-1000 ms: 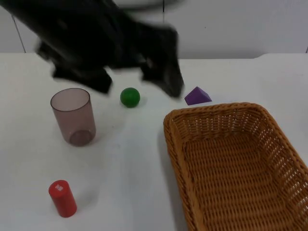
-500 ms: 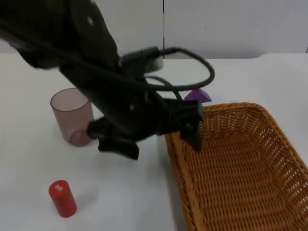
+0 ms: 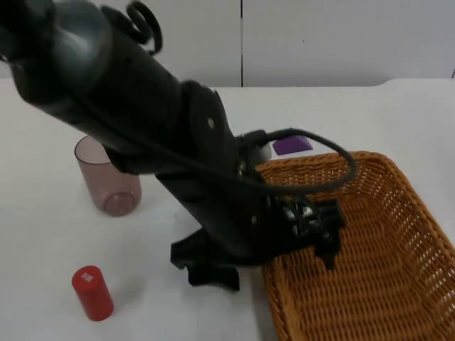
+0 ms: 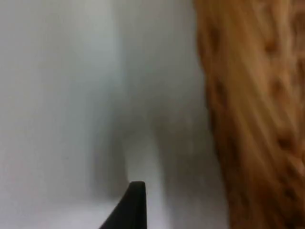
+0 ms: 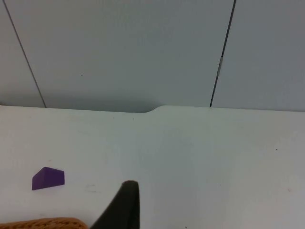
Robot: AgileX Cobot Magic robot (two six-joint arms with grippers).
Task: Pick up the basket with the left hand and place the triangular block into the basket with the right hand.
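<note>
The wicker basket [image 3: 398,174] stands on the table at the right. Just behind its far left corner lies the purple triangular block [image 3: 291,145], partly hidden by the left arm. That arm reaches down across the basket's left rim, and my left gripper [image 3: 213,266] hangs low with one finger on each side of the left wall. In the left wrist view the basket's woven wall [image 4: 252,119] is close beside bare table. The right wrist view looks over the purple block [image 5: 47,178] and a strip of the basket's rim [image 5: 47,223], with the right gripper held back from both.
A translucent pinkish cup [image 3: 106,177] stands at the left. A red cylinder [image 3: 92,293] stands near the front left. The grey partition wall [image 3: 341,35] closes the table's far side.
The left arm has swung from the back of the table forward and down to the basket's left rim. It now covers the green ball. The basket and block have not moved.
</note>
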